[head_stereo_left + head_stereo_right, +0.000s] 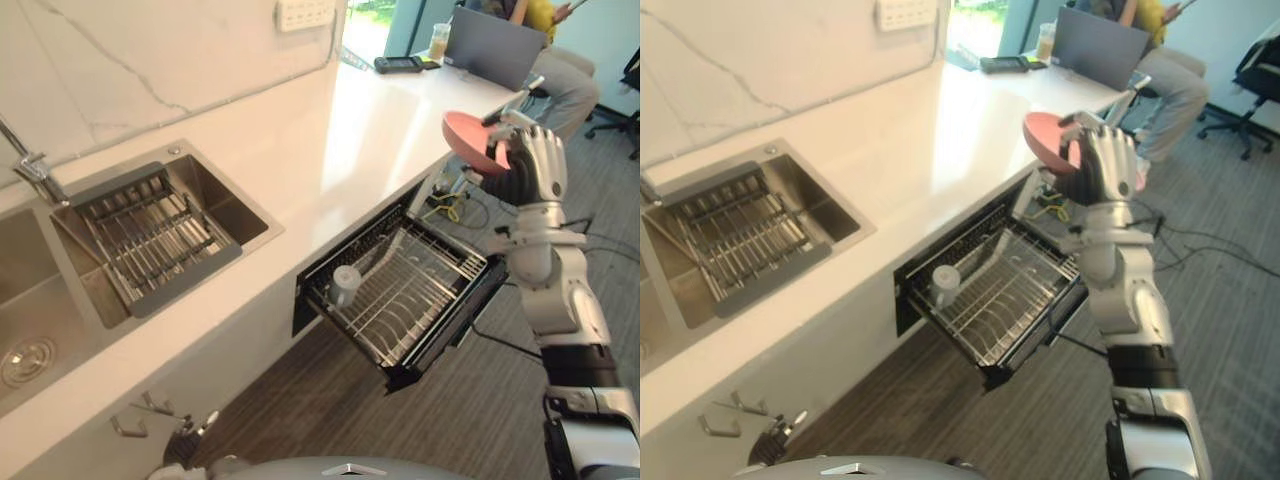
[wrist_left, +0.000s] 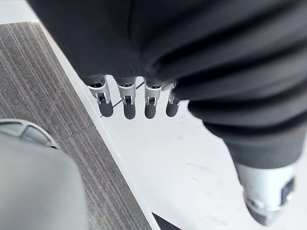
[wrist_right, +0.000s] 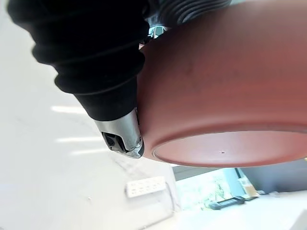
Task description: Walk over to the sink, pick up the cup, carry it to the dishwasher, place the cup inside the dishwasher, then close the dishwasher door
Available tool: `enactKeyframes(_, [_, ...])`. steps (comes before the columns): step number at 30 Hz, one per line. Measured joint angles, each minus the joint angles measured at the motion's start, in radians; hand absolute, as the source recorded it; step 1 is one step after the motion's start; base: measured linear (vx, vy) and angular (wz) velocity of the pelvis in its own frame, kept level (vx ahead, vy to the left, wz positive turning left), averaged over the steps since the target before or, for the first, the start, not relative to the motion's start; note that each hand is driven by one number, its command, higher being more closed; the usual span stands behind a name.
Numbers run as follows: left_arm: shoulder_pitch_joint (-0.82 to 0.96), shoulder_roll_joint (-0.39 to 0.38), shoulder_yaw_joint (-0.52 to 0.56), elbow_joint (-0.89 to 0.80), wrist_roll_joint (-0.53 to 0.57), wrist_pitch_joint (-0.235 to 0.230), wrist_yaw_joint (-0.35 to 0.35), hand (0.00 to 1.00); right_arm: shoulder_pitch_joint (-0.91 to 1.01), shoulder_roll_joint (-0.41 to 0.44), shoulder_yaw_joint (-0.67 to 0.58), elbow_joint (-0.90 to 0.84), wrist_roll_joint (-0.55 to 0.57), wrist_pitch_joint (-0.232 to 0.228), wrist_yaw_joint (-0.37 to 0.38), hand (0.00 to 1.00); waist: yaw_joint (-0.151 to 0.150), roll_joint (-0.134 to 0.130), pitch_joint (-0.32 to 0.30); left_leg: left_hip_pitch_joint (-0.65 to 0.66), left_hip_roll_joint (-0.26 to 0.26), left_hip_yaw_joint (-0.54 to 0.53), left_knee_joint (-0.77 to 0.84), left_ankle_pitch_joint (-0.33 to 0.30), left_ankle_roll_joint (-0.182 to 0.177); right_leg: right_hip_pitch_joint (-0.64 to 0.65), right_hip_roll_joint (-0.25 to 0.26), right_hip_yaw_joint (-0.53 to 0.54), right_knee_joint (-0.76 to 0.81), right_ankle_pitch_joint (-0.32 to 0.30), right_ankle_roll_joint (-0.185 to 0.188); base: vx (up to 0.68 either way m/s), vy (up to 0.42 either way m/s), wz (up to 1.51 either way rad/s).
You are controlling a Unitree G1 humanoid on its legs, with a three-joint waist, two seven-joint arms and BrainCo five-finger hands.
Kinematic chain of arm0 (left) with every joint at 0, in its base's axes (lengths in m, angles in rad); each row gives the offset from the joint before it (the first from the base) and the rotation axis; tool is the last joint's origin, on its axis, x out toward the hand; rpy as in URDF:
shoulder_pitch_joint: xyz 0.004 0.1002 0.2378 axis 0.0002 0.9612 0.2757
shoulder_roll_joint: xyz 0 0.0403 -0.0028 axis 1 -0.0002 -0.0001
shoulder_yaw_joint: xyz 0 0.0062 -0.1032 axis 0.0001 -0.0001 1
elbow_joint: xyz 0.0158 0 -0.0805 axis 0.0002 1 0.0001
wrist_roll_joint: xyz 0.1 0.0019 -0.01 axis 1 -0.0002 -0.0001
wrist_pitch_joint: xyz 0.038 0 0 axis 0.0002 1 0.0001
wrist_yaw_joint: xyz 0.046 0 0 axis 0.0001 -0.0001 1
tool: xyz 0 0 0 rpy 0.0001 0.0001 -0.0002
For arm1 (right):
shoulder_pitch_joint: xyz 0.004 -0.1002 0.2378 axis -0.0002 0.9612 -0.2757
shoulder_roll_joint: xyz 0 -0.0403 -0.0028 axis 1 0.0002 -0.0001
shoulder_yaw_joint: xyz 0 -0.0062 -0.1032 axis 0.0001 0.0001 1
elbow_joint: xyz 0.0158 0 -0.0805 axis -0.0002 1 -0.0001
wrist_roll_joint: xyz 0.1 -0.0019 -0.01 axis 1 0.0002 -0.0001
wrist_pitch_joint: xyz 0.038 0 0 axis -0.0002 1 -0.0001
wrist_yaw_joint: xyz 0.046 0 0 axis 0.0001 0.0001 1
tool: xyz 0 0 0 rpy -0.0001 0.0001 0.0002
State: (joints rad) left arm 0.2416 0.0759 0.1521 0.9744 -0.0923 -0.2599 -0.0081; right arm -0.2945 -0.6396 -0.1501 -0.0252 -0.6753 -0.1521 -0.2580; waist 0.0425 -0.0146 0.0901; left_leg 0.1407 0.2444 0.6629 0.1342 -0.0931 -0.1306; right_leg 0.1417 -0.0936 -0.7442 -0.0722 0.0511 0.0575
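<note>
Right hand upper right of frame, fingers clamped round pink bowl (tilted on edge). White cup standing upright, long axis vertical, in open dishwasher rack. Left hand fingers straight, side by side.

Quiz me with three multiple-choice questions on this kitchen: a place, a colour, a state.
1. Where is the white cup? A in the sink; B in the dishwasher drawer; C on the laptop.
2. What colour is the bowl in the right hand? A blue; B pinkish red; C green.
3. The dishwasher drawer is: A pulled open; B shut; C removed.
Answers: 1 B, it sits in the drawer's rack. 2 B, plain in both eye views. 3 A, its rack is exposed.
</note>
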Motion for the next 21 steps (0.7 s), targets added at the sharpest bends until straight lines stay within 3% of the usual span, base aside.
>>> enactKeyframes(7, [0.027, 0.017, 0.003, -0.004, 0.028, -0.024, -0.001, 0.0, 0.092, 0.033, -0.03, -0.029, 0.0, 0.002, 0.055, 1.0, -0.019, -0.012, 0.011, -0.001, -0.009, 0.03, -0.019, 0.009, -0.003, -0.025, 0.003, 0.043, -0.013, 0.025, -0.007, -0.11, 0.069, -0.14])
enactKeyframes(11, [0.024, 0.035, 0.001, -0.003, 0.031, -0.024, -0.015, 0.0, 0.095, 0.084, -0.05, -0.034, 0.0, -0.005, 0.076, 1.0, -0.018, -0.034, 0.022, -0.033, -0.035, 0.03, -0.05, 0.027, 0.021, -0.074, -0.016, 0.046, -0.016, 0.045, -0.014, -0.12, 0.124, -0.01])
enactKeyframes(15, [-0.007, 0.034, -0.009, -0.002, 0.033, -0.02, -0.018, 0.0, 0.082, 0.084, -0.05, 0.0, 0.0, 0.007, 0.072, 1.0, -0.013, -0.015, 0.056, -0.091, -0.063, 0.015, -0.054, 0.047, 0.049, -0.126, -0.041, 0.039, -0.015, 0.073, -0.018, -0.09, 0.136, 0.11])
enactKeyframes(21, [-0.127, 0.046, -0.046, -0.024, 0.013, -0.027, -0.013, 0.0, -0.056, 0.084, -0.041, 0.196, 0.002, 0.127, -0.012, 1.0, -0.016, 0.005, 0.19, -0.234, -0.121, -0.04, -0.084, 0.096, 0.105, -0.249, -0.089, 0.017, -0.009, 0.132, -0.027, -0.15, 0.125, 0.26])
